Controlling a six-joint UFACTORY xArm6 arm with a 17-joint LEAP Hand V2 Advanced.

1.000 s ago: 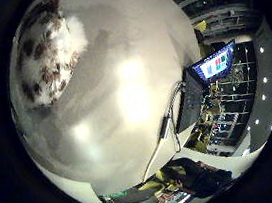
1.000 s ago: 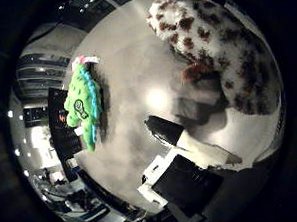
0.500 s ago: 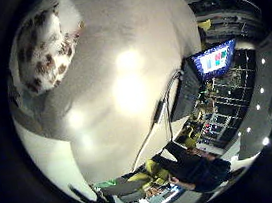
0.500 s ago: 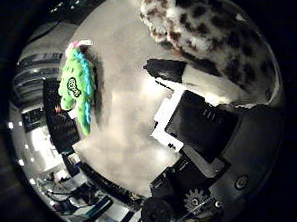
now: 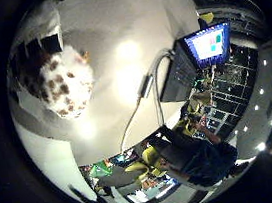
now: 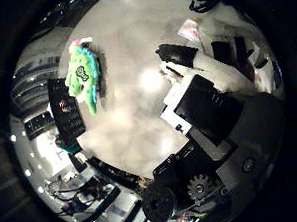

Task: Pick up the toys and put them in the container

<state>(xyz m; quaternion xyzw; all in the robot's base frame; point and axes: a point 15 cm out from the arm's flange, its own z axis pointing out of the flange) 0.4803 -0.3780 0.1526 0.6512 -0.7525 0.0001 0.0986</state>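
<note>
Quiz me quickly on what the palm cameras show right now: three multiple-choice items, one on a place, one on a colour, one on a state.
1. The green toy lies:
A. on the table
B. inside a container
C. on the laptop

2. The toy beside the hand is:
A. solid blue
B. white with brown spots
C. striped red

3. The laptop screen is:
A. dark
B. closed flat
C. lit

Key: 1 A, it rests flat on the pale tabletop. 2 B, the spotted toy shows brown patches on white plush. 3 C, bright coloured blocks glow on it.
</note>
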